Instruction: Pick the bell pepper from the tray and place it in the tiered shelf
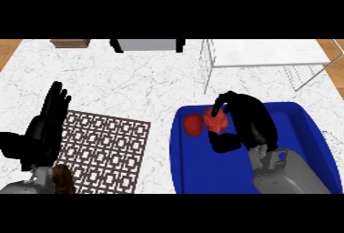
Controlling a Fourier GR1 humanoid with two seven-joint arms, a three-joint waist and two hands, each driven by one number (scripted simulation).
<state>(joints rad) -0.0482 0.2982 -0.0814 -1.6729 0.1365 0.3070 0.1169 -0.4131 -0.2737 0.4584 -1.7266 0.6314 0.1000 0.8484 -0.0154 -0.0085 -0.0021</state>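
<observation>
From the head view, my right hand [236,123] is down inside the blue tray [201,173], fingers curled round the red pepper [216,122], which shows between them; a darker red patch on the tray floor just to its left is a separate small, round red object. Whether the pepper is off the tray floor I cannot tell. I judge this to be the pick step, with the grasp made and the carry not yet begun. The next move calls for lifting clear of the tray's raised rim, then travelling up and to the right toward the shelf [269,57], whose thin pale wire frame and flat pale tier stand beyond the tray.

My left hand [43,129] rests open at the left edge, fingers straight and pointing up, holding nothing, beside a dark brown mat [107,150] with a pale lattice pattern.

The table [128,86] is white marble with fine grey veins. The tray is smooth, glossy, with rounded corners. The pepper looks lumpy and glossy.
</observation>
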